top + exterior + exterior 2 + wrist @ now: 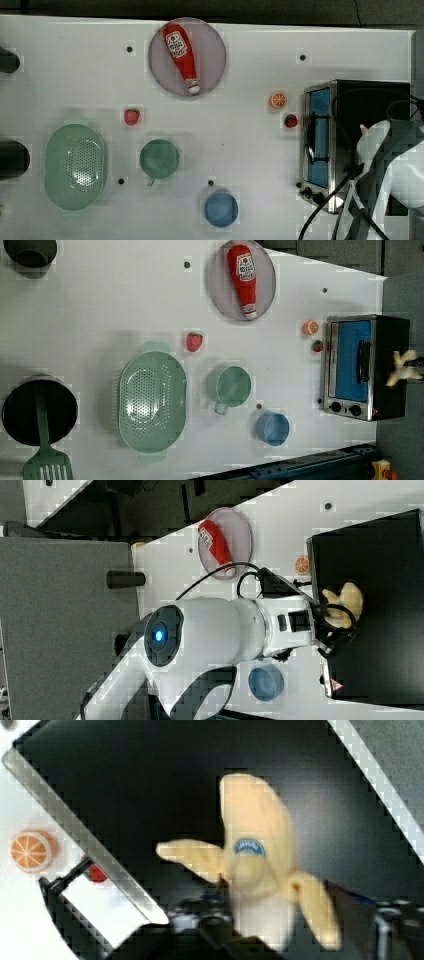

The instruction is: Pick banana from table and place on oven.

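Note:
The pale yellow banana [257,855], with a blue sticker and splayed peel lobes, is over the black top of the oven [380,645]. In the right view the banana [345,602] is on or just above that top, close to the edge above the door. My gripper [300,932] is right at the banana's peel end and stands open, its jaws wider apart than the fruit. In the left view the banana [403,369] shows at the right side of the oven [365,367]. In the top view the arm [395,165] covers the lower right part of the oven [320,140]. The white table [240,150] is beneath.
An orange slice [278,99] and a strawberry [291,120] lie by the oven door. A ketchup bottle [182,57] is on a plate, with a green cup [159,158], a blue cup [221,209], a green colander [75,166] and another strawberry [132,116] further left.

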Motion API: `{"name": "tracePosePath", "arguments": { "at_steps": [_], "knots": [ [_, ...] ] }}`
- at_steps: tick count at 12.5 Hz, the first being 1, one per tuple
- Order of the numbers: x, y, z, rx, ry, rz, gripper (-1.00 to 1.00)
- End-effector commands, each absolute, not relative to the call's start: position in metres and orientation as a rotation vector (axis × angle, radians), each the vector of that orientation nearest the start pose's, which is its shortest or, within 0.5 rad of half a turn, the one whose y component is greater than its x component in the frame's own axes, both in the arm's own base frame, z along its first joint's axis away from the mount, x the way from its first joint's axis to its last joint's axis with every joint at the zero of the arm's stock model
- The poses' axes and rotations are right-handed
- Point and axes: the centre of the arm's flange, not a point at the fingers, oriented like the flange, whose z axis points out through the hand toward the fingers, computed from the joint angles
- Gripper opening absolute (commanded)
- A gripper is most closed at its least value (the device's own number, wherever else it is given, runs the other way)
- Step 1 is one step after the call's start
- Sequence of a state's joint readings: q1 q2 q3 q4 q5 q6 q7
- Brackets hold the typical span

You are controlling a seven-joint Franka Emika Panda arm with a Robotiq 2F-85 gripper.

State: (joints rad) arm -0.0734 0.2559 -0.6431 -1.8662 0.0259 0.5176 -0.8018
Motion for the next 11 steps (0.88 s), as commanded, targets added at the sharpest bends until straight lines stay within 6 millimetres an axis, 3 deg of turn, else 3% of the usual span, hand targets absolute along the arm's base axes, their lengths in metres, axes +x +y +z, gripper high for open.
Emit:
{"name": "tracePosePath", "arguments": {
  "at_steps": [1, 3, 7, 9, 11],
  "knots": [
    [0.495, -0.372, 0.442, -3.117, 0.974, -0.081, 0.99],
    [0.499, -0.366, 0.464, -3.145, 0.942, -0.11, 1.0],
    [0.497, -0.335, 0.556, -3.176, 0.94, -0.12, 1.0],
    [0.49, -0.306, 0.597, -3.154, 0.991, -0.072, 1.0],
    [0.486, -0.258, 0.615, -3.061, 1.133, 0.038, 1.0]
  ]
}}
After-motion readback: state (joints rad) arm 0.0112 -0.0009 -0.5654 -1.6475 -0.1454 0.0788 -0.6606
